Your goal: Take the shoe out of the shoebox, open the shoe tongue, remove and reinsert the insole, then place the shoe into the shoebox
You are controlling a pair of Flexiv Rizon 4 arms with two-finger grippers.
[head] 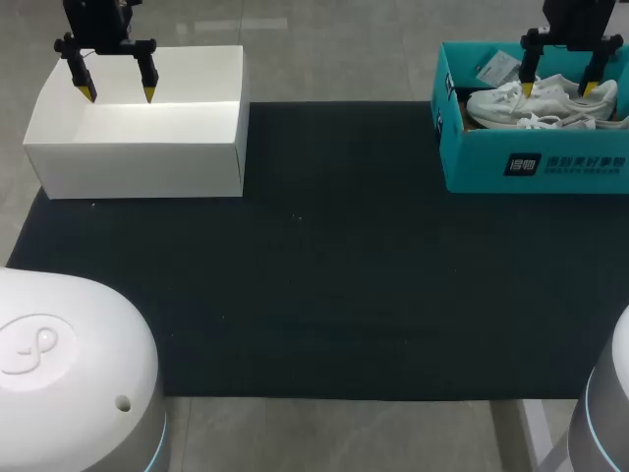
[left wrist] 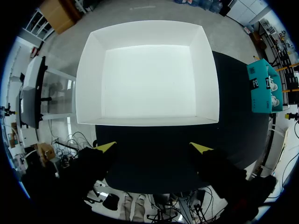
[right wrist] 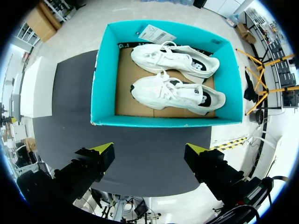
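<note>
A teal shoebox (head: 531, 162) (right wrist: 107, 70) stands at the far right of the dark mat, with two white shoes (head: 543, 106) standing on their soles inside. In the right wrist view the nearer shoe (right wrist: 180, 93) and the farther shoe (right wrist: 175, 59) rest on the brown cardboard floor. My right gripper (head: 560, 90) (right wrist: 149, 149) hangs open above the box, nothing between its fingers. My left gripper (head: 117, 92) (left wrist: 154, 147) hangs open over an empty white box (head: 138, 143) (left wrist: 88, 84) at the far left.
A paper tag (right wrist: 156, 33) lies against the far wall inside the teal box. The dark mat (head: 324, 265) spreads between the two boxes. The white arm bases (head: 69, 374) fill the near corners of the head view.
</note>
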